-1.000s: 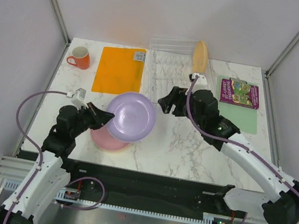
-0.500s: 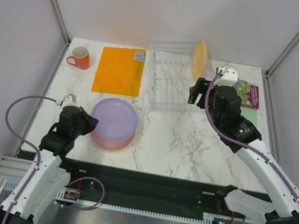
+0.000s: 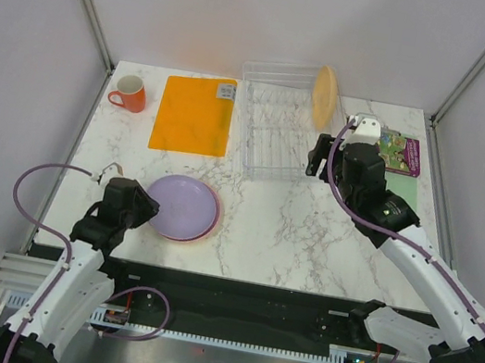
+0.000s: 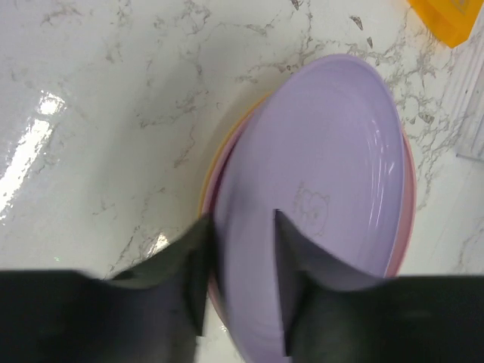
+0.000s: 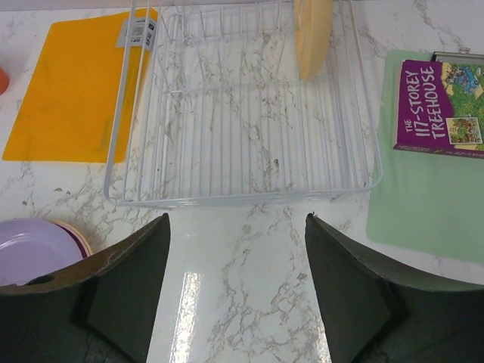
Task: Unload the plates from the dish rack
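Top view looks down — close wrist views share plates

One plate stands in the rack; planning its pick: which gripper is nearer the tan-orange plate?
Right. The right gripper hovers beside the dish rack, close to the tan-orange plate; the left gripper sits far off at the purple plate.

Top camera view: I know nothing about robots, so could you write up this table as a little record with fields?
Unloaded stack: round purple plastic plate on top of a pink plate and a yellow-orange plate, on the white marble table
In rack: one tan-orange plate upright in the clear plastic dish rack
Left hand: fingers slightly parted around the purple plate's rim
Right hand: open, empty, facing the rack
Nearby: flat orange mat, orange mug, purple book on a green mat
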### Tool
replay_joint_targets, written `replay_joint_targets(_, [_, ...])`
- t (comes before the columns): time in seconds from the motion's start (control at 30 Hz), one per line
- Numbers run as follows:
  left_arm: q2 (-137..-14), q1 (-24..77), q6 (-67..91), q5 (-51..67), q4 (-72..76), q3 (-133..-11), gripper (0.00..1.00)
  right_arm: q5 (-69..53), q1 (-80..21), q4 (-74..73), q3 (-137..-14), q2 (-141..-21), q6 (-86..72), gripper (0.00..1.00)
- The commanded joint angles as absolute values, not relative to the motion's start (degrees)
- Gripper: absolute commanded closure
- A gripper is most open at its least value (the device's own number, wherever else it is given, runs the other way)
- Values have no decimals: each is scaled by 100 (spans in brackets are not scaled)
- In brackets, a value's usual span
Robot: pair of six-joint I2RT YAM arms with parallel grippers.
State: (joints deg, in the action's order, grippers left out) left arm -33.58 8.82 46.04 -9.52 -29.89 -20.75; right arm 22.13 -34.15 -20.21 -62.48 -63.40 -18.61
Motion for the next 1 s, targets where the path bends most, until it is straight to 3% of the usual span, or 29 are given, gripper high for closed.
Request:
replay_joint_targets(0.0, [-3314,870,4816,-870,-2558,-2048,36,2188,-3340,-1916,-6267,-6363,-1784,21])
replay_joint_targets(0.07, [-3313,870,4808,-809,-2566,-2057,0,2197,-3331,-1899,-6293,-6433,-1758,21])
replay_joint_targets(0.27, [-3226,870,4720,-633,-2566,-2223,0,2592,-3296,-1855,-6556,-6907,-1477,21])
replay_joint_targets(0.4, [-2945,870,4553,-431,-2575,-2609,0,3513,-3226,-1601,-6916,-7469,-1056,22])
replay_joint_targets(0.6, [-2795,870,3912,894,-1777,-3137,0,4271,-2760,-1056,-7874,-8699,-686,21])
replay_joint_targets(0.73, [-3224,870,3499,2159,-1135,-3488,0,4140,-2611,-1028,-8892,-10033,-536,23])
replay_joint_targets(0.97, [-5260,870,2945,2637,-589,-4578,0,3735,-2365,-1440,-11456,-11890,-299,23])
